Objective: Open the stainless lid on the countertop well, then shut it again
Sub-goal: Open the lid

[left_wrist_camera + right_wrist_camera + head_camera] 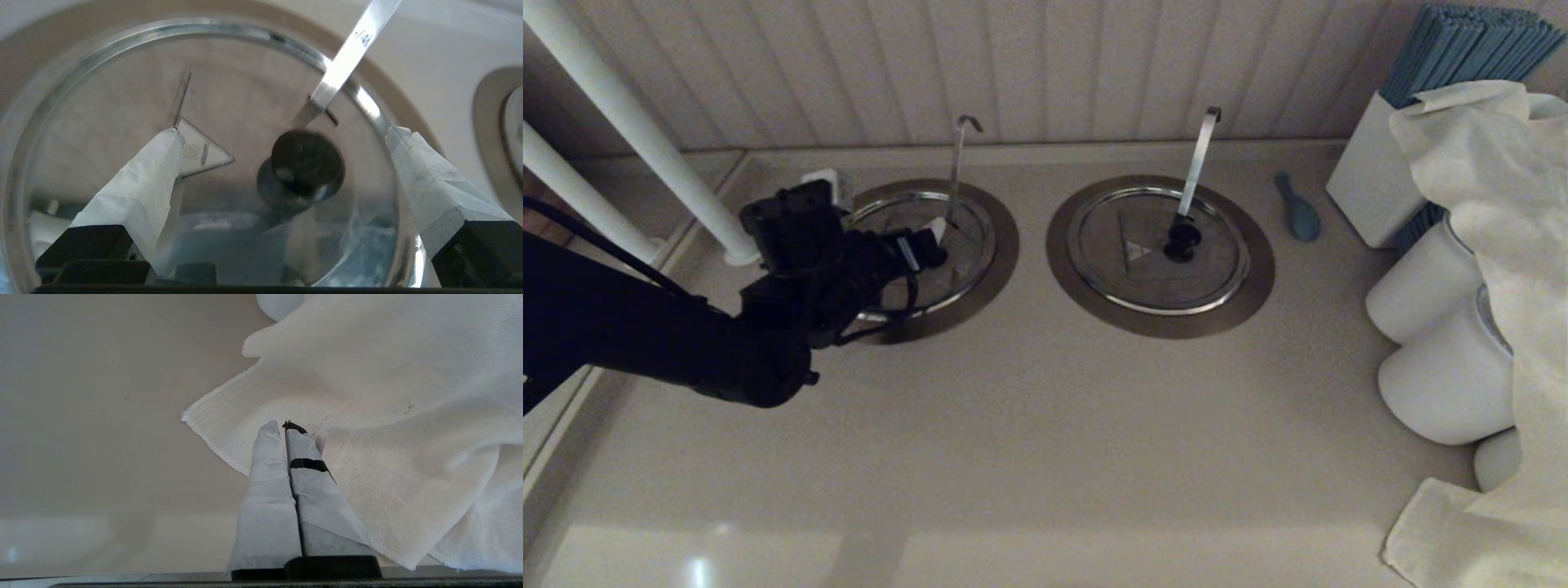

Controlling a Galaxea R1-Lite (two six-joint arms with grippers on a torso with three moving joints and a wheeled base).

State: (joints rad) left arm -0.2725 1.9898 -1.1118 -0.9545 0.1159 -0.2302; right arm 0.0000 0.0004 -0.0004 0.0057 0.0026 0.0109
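Note:
The stainless lid (972, 233) lies flat over the countertop well, whose brushed collar (1006, 245) rings it at the left of the counter; the dark hole is hidden beneath. The thin grey hooked rod (956, 159) rises from the lid toward the wall. My left gripper (933, 245) hovers over the lid's middle. In the left wrist view it (286, 132) is open, its taped fingers (147, 188) standing either side of the black knob (306, 163) without touching it. The triangle mark (204, 151) and the rod (347, 57) show there too. My right gripper (286, 425) is shut and empty above a white cloth (388, 416).
The twin lid (1143, 261) with its bright flat strip (1199, 155) sits to the right. A blue spoon (1298, 214), a white box of blue straws (1372, 192), white jars (1445, 380) and a draped cloth (1503, 204) crowd the right side. White pipes (645, 139) stand at the left.

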